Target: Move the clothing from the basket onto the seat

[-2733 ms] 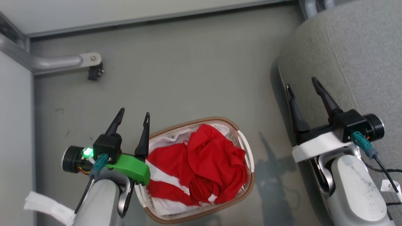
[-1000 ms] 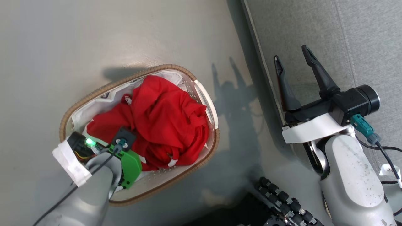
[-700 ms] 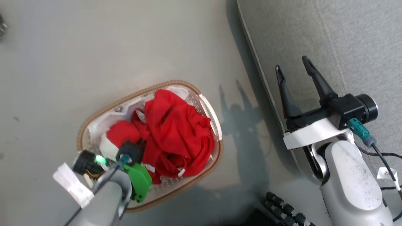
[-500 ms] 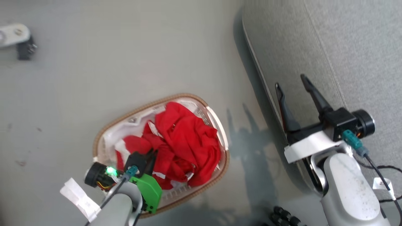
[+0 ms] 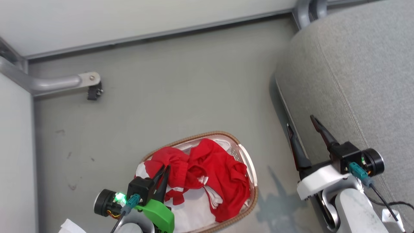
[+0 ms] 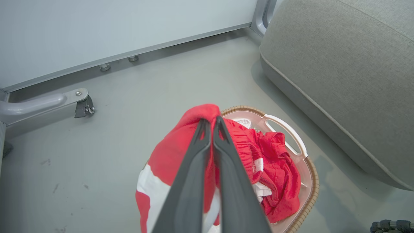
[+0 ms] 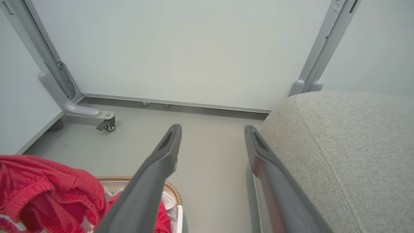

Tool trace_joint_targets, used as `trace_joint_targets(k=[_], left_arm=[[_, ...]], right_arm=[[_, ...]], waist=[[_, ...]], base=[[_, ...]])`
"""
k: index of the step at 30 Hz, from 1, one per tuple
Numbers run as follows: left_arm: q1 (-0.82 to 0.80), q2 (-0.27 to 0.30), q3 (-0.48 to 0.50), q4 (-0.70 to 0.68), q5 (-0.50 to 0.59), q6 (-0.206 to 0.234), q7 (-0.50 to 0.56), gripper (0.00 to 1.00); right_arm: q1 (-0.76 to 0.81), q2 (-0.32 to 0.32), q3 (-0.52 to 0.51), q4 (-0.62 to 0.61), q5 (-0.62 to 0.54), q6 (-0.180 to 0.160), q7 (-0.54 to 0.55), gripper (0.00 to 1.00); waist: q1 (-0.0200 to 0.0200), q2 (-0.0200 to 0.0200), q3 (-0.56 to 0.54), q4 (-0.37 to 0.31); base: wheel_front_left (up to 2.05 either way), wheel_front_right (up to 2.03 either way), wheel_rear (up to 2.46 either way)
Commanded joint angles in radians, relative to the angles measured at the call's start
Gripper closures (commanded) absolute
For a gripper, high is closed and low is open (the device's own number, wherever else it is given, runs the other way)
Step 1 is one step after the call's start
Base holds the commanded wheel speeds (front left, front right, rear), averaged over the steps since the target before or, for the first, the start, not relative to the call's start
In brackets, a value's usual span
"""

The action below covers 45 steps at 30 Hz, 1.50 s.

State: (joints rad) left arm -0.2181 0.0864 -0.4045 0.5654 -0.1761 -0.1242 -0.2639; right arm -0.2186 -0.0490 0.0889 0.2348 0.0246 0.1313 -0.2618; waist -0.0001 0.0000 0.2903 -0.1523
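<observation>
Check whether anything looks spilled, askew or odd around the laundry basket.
Nothing stands out. The soft red garment with white bands is pinched in the shut left hand over the oval white plastic basket with a brown woven rim; the other red fabric lies inside it.

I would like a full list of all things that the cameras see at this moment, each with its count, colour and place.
clothing: two garments as it seems, bright red, one with white bands; in the basket, the banded one pinched at its top.
basket: one, white, brown woven rim; on the floor, left of the seat.
seat: one, grey; at the right.
frame leg: one, grey metal, with a caster; far left.
floor: grey.
left tool: dark, shut on the clothing.
right tool: dark, open, empty, beside the seat's edge.
</observation>
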Motion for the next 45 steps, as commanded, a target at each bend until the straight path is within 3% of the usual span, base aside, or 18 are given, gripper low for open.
trace_joint_targets(k=[1,15,20,26,36,45], left_arm=[[0.023,-0.005,0.009,-0.021,0.008,-0.004,-0.001,1.0],[-0.007,-0.034,0.084,-0.3,-0.018,-0.007,-0.001,1.0],[-0.028,-0.035,0.064,-0.364,-0.038,-0.008,-0.001,1.0],[-0.036,-0.035,0.034,-0.393,-0.052,-0.008,-0.001,1.0],[-0.047,-0.035,-0.025,-0.4,-0.074,-0.007,-0.001,1.0],[-0.066,-0.035,-0.092,-0.394,-0.098,-0.007,-0.001,1.0]], right_arm=[[0.03,-0.004,-0.004,0.008,-0.002,-0.001,-0.005,0.0],[0.138,-0.004,0.005,0.043,-0.004,-0.001,-0.005,0.0],[0.161,-0.004,0.037,0.057,-0.009,-0.001,-0.005,0.0],[0.155,-0.004,0.158,0.08,-0.029,-0.001,-0.005,0.0],[-0.038,-0.009,0.452,0.134,0.033,-0.001,-0.005,0.0],[-0.17,-0.004,0.51,0.208,0.052,-0.001,-0.005,0.0]], waist=[[0.0001,0.0,-0.114,0.094],[0.0001,0.0,-0.237,0.154],[0.0001,0.0,-0.254,0.161],[0.0001,0.0,-0.261,0.179],[0.0001,0.0,-0.241,0.222],[0.0001,0.0,-0.225,0.276]], base=[[0.0,0.0,0.0],[0.0,0.0,0.0],[0.0,0.0,0.0],[0.0,0.0,0.0],[0.0,0.0,0.0],[0.0,0.0,0.0]])
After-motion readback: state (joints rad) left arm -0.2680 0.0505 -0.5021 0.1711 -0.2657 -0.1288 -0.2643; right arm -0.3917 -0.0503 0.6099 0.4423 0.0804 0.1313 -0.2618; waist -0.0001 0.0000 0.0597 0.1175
